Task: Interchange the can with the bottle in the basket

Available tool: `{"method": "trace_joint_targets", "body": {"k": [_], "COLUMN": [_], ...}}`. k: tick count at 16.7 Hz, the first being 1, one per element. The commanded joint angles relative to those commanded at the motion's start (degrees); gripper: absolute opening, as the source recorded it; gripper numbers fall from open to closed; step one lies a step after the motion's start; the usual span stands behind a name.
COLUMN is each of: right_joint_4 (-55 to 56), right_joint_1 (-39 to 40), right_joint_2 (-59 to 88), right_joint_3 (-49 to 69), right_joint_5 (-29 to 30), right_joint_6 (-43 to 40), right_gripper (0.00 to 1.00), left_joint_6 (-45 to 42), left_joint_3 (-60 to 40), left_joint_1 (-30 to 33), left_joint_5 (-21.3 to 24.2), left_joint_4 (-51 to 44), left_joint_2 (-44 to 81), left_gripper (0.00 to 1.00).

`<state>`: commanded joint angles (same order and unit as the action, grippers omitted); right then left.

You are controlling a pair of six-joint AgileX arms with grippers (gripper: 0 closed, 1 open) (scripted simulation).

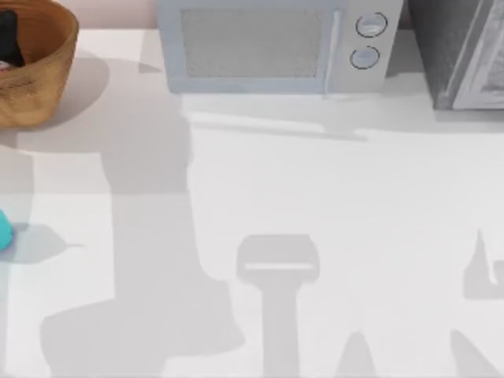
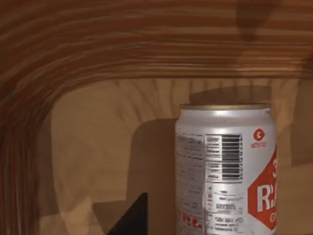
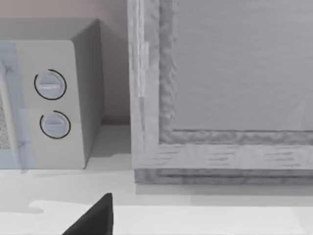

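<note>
Inspector: Location of the white drink can with red label and gold top [image 2: 226,169]?

Assessor: Upright inside the round orange-brown wicker basket [image 1: 49,75], at the table's far left corner. The turquoise rounded bottle [image 1: 4,231] lies at the left edge, well apart.

Inspector: Grippers?

Assessor: The left gripper's dark fingertip [image 2: 131,219] is beside the can; its opening cannot be told. Likewise the right, facing the grey cabinet [image 3: 49,105].

One basket [image 1: 35,75] on the surface [image 1: 331,197], and one can [image 2: 225,169] standing upright inside it, right ahead of the left claw. One teal bottle [image 1: 4,230] at the surface's left edge. One microwave [image 1: 272,46] at the back with two round dials [image 1: 368,41], and one grey cabinet [image 3: 225,98] ahead of the right claw.
</note>
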<state>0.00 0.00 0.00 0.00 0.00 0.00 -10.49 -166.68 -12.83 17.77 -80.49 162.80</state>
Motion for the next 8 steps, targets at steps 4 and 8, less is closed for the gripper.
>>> {"method": "trace_joint_targets", "body": {"k": [4,8], "right_joint_4": [0.00,0.00], "right_joint_1": [0.00,0.00], "right_joint_2": [0.00,0.00], "right_joint_3": [0.00,0.00], "right_joint_5": [0.00,0.00], "right_joint_6": [0.00,0.00], "right_gripper": [1.00,1.00], "left_joint_6": [0.52,0.88], "left_joint_3": [0.14,0.36], "left_joint_1": [0.53,0.87], "left_joint_5": [-0.08,-0.14], "left_joint_4": [2.60,4.33], "left_joint_2": [2.27,3.64], "left_gripper": [1.00,1.00]}}
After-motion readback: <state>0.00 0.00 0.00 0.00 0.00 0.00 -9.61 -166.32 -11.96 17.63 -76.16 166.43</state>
